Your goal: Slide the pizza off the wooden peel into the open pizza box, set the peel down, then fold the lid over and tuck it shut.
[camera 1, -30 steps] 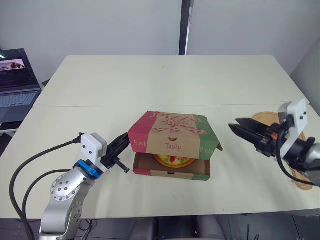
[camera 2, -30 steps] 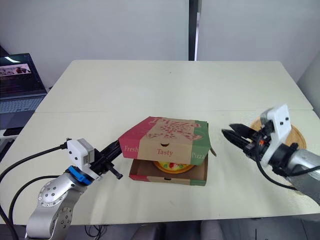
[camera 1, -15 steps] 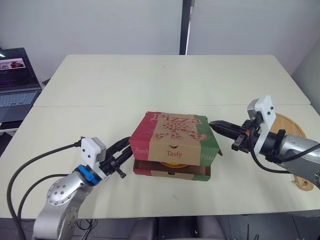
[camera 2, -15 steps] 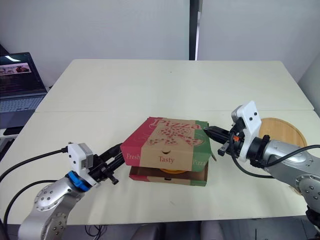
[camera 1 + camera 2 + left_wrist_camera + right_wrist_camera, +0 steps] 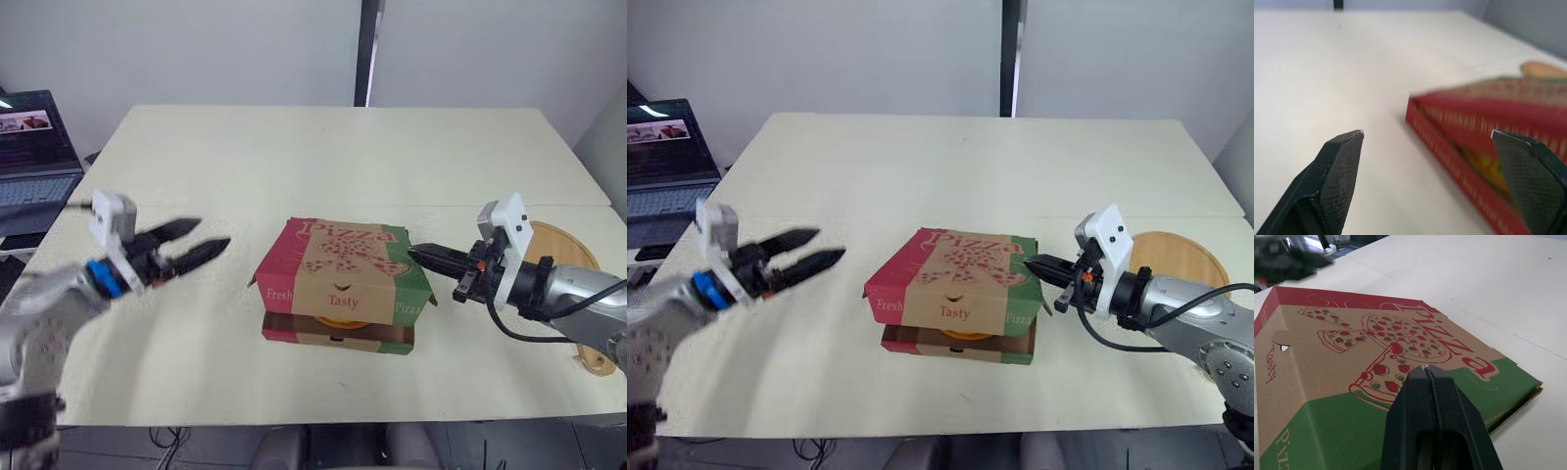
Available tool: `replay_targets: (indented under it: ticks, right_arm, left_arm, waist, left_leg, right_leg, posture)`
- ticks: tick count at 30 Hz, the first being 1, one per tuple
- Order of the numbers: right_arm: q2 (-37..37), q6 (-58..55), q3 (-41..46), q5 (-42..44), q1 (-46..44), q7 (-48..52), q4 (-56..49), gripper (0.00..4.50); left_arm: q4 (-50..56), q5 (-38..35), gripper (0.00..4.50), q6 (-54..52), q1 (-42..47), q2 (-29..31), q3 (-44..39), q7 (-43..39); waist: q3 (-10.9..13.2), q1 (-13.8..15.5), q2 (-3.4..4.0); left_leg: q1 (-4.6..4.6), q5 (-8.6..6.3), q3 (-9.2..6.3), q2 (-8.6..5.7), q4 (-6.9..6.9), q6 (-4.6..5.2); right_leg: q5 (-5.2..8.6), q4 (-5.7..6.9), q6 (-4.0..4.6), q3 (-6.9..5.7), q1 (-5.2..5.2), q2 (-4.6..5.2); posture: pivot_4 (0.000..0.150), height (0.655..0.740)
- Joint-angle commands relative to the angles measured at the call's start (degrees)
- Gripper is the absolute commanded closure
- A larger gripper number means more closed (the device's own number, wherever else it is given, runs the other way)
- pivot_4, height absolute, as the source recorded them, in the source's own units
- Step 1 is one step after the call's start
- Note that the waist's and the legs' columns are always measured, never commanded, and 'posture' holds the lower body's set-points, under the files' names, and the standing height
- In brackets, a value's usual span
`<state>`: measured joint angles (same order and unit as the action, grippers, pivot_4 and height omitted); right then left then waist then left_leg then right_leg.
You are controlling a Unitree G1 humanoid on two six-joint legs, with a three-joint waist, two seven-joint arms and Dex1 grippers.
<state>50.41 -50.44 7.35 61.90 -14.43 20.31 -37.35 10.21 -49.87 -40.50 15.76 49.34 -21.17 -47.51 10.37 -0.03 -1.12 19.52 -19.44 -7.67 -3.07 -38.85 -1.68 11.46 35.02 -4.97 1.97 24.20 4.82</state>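
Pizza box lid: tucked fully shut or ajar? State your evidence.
Ajar. The printed cardboard lid is folded over, but its front flap sits above the box base, leaving a gap where the pizza shows.

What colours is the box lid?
The lid: red, tan, green bands, pizza print; best in right wrist view.

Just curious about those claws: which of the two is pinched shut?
The right gripper, closed tight at the green edge of the pizza box lid; the left gripper is spread open, well away from it.
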Motion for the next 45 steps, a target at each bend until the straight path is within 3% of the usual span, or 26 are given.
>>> replay_targets:
  ticks: [1, 8, 14, 17, 30, 45]
  right_arm:
    - [-0.42, 0.26, 0.68, -0.78, -0.15, 1.18, -1.1, 4.5]
    - [0.68, 0.57, 2.7, -3.63, 1.86, 2.96, -1.54, 4.5]
    - [4.69, 0.79, 7.84, -7.31, 9.32, 7.77, -0.17, 4.5]
    - [5.15, 2.26, 5.72, -10.2, 11.8, 10.93, -0.79, 4.5]
    - [-1.41, -0.42, -0.15, -8.54, 6.55, 11.21, -0.49, 4.5]
    - [-5.56, -0.71, -1.16, -11.42, 11.61, 8.44, -2.99, 4.5]
  left_arm:
    - [1.38, -3.26, 0.54, -5.44, 9.0, 2.41, 6.06, -6.07]
    - [-2.4, 8.23, 2.61, -0.68, 20.81, 1.93, 24.43, -21.45]
    - [-5.53, 13.08, 4.46, 2.92, 23.24, -0.83, 28.61, -25.75]
    - [-6.15, 14.52, 4.46, 3.67, 23.86, -1.98, 29.22, -27.14]
    - [-6.26, 19.96, 4.46, 5.59, 26.05, -5.48, 32.16, -30.35]
    - [-4.74, 23.79, 4.46, 7.3, 21.95, -7.11, 33.64, -30.52]
  waist:
    - [0.0, -0.15, 0.0]
    - [0.01, -0.62, 0.03]
    - [0.03, -0.22, -0.01]
    - [0.03, -0.22, -0.01]
    - [0.04, -0.22, -0.03]
    - [0.04, -0.3, -0.02]
  left_leg:
    - [0.0, 0.0, 0.01, -0.02, 0.01, -0.01]
    - [0.15, 0.07, 0.12, -0.06, 0.08, -0.16]
    - [0.36, 0.06, 0.11, -0.09, 0.04, -0.14]
    - [0.36, 0.01, 0.11, -0.09, 0.04, -0.03]
    - [0.36, 0.08, 0.1, -0.1, -0.02, -0.14]
    - [0.34, 0.09, 0.11, -0.1, -0.03, -0.16]
  right_leg:
    - [0.0, 0.0, 0.0, 0.02, 0.02, 0.0]
    - [0.0, 0.0, 0.01, 0.15, 0.26, 0.01]
    - [-0.01, 0.0, 0.01, 0.16, 0.44, 0.04]
    - [-0.01, 0.0, 0.01, 0.15, 0.43, 0.04]
    - [-0.02, 0.02, -0.01, 0.17, 0.42, 0.04]
    - [-0.03, 0.07, -0.02, 0.18, 0.44, 0.04]
  posture:
    - [0.15, 0.74]
    - [0.15, 0.74]
    - [0.15, 0.74]
    - [0.15, 0.74]
    - [0.15, 0.74]
    - [0.15, 0.74]
